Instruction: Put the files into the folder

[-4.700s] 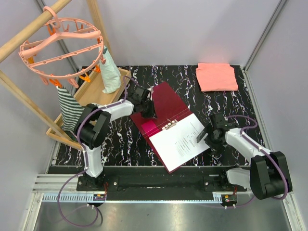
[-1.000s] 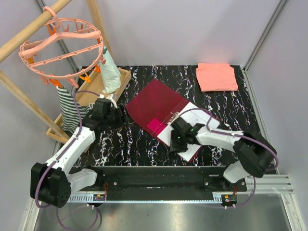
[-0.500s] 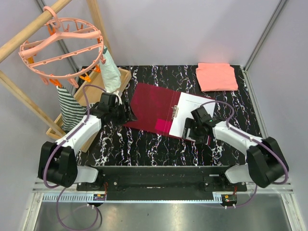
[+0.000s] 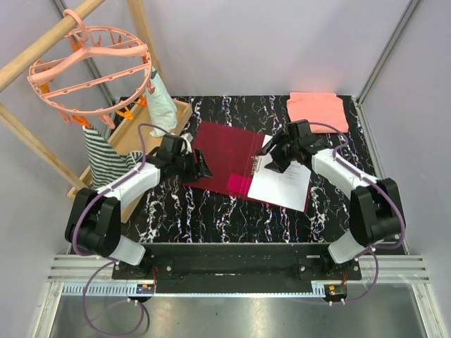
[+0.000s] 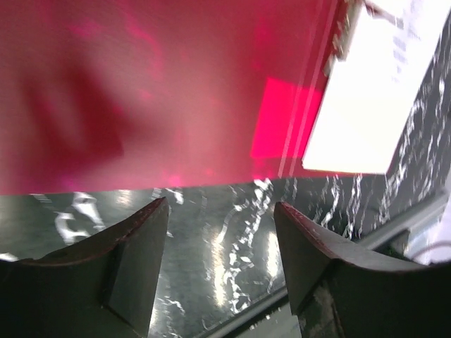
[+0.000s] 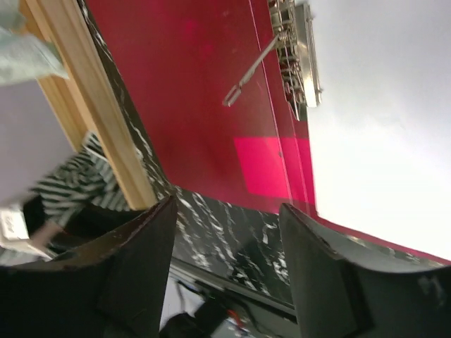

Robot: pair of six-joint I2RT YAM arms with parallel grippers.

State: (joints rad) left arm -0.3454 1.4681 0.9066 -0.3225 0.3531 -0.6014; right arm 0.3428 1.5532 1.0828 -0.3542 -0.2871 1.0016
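The dark red folder (image 4: 222, 151) lies open on the black marbled table, its metal clip (image 4: 257, 163) at the spine. The files (image 4: 282, 183), white printed sheets, rest on its right half. My left gripper (image 4: 203, 169) is open, low over the table at the folder's left near edge, nothing between its fingers. In the left wrist view the folder (image 5: 162, 91) fills the top and the files (image 5: 359, 105) sit at the right, beyond the left gripper (image 5: 222, 218). My right gripper (image 4: 270, 162) hovers open over the files' top edge beside the clip (image 6: 299, 56); the right gripper (image 6: 225, 218) holds nothing.
A salmon-pink folded cloth (image 4: 317, 113) lies at the back right corner. A wooden tray (image 4: 137, 137) with a pale green cloth (image 4: 162, 105) and a striped cloth (image 4: 102, 158) stands at the left, under a pink clip hanger (image 4: 91, 67) on a wooden frame.
The right gripper has travelled from the files' near side up to the clip. The left gripper has shifted slightly left near the folder's edge. The folder has turned slightly, and the left jaws have opened while the right jaws are closing.
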